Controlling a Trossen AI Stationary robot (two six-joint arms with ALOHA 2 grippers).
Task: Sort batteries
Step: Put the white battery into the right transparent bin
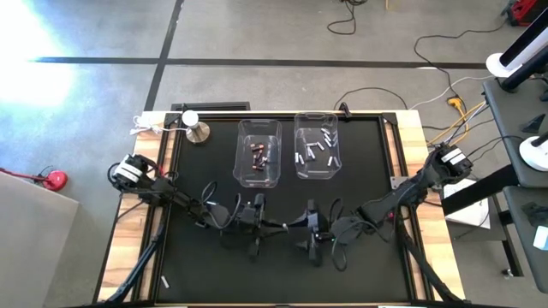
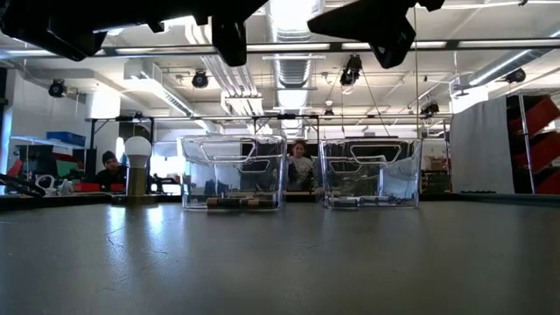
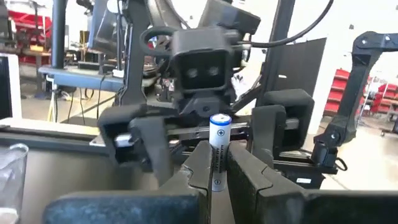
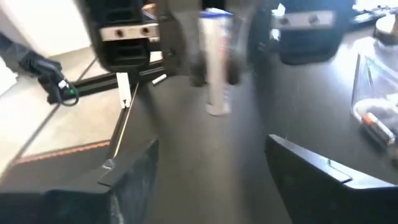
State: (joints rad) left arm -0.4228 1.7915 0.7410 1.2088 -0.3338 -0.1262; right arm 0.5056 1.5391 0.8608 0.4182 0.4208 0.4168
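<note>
The black tabletop [image 1: 197, 257] carries two clear plastic bins side by side toward its far edge; both dark arms reach in from the left and right sides and meet close together over the near middle. The left clear plastic bin [image 1: 258, 152] holds a small cluster of dark, reddish batteries [image 1: 259, 153], and the right clear plastic bin [image 1: 316, 145] holds scattered white and silver batteries [image 1: 318, 150] lying at mixed angles. In the low view the bins' contents show only as thin dark and pale lines along their floors, and both arms are cut off at the upper edge. A round silver knob-like object with a white top [image 1: 196, 127] stands near the far left corner, well apart from the bins. The left end effector [image 3: 217, 168] is clamped on a white cylindrical battery with a blue band [image 3: 219, 149], which stands upright, long axis vertical, blue end up, its lower part visible between the fingers. The right end effector [image 4: 211, 168] faces it just beside, its fingers standing apart with nothing between them; in its wrist view the same battery is blurred and its upper end is in view. One small pale cell [image 1: 163, 281] lies alone near the tabletop's near left edge, too small to make out further.
</note>
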